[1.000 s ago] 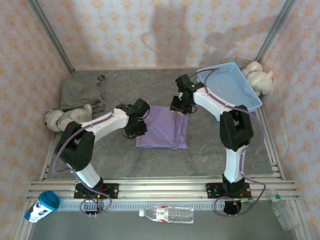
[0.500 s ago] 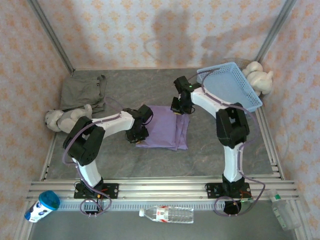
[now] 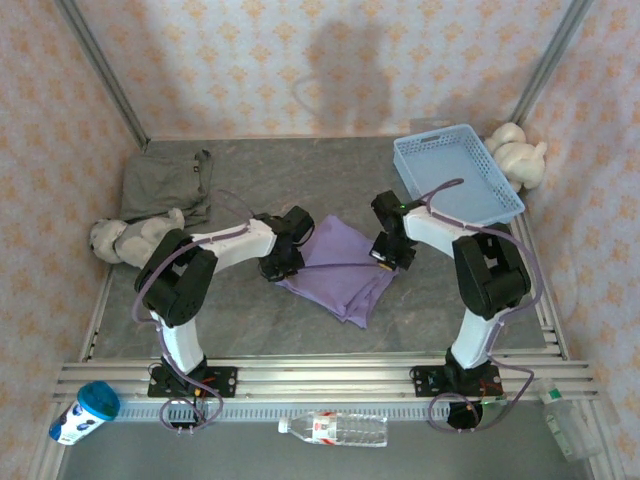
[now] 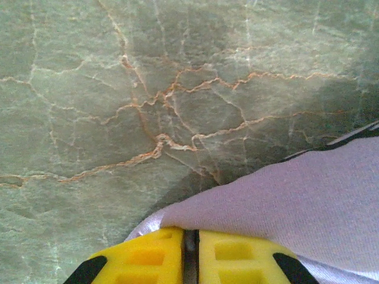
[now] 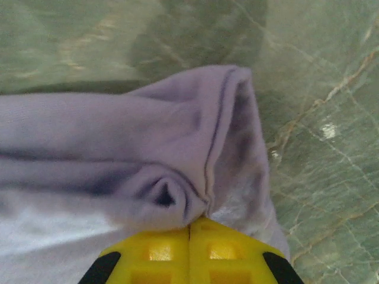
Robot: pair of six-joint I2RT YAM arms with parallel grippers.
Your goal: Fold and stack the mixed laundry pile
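From above, the lavender T-shirt lies mid-desk as a soft, folded, skewed rectangle, stretched between the left end effector at its left edge and the right end effector at its right corner. The desk is grey-green, marble-patterned. A crumpled grey-olive garment sits in the far-left corner, well apart. A light blue plastic basket stands far right. By the near rail lies a clear bottle; the print on its red-and-white label is too small to read.

Left wrist: yellow pads are clenched on the fine-knit lavender hem over orange-veined stone.

Right wrist: yellow pads are pinched tight on a bunched, seamed fold of lavender cloth.
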